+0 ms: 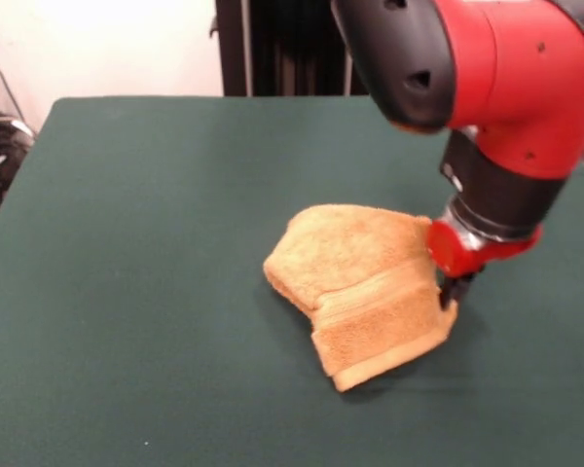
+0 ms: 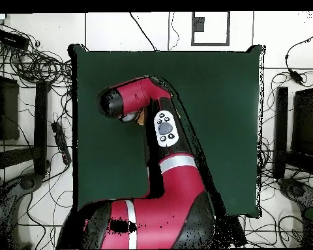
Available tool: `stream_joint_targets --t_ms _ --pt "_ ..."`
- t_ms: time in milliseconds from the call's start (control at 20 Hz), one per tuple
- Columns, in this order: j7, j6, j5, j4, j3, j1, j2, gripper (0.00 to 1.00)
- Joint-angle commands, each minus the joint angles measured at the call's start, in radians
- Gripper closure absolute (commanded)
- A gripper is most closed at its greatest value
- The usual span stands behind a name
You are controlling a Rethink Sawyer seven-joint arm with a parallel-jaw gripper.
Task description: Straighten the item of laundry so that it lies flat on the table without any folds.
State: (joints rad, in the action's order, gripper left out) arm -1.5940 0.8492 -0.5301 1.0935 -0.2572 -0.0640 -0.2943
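The orange-tan towel (image 1: 365,282) lies crumpled on the green table (image 1: 127,243), right of centre in the front view. Its near part is folded over into a thick layer with a band stripe across it. My gripper (image 1: 456,290) comes down from the red wrist at the towel's right edge and looks shut on the towel's right corner, which peaks up to it. In the overhead view the arm covers the gripper and nearly all of the towel; only a small tan sliver (image 2: 141,120) shows beside the arm's black end.
The red and black arm (image 2: 160,163) reaches from the bottom edge over the table (image 2: 231,97). Cables and dark equipment (image 2: 29,97) lie on the floor to the table's left and right. A black stand (image 1: 273,49) rises behind the table's far edge.
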Motion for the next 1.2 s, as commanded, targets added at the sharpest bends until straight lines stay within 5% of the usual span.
stream_joint_targets --t_ms 50,650,1200 --pt "0.188 -0.014 -0.124 0.330 0.045 0.020 -0.157 1.00" --pt "0.099 -0.062 -0.249 0.548 0.106 0.064 -0.307 1.00" --pt "0.018 -0.266 -0.415 0.476 0.110 0.031 -0.217 1.00"
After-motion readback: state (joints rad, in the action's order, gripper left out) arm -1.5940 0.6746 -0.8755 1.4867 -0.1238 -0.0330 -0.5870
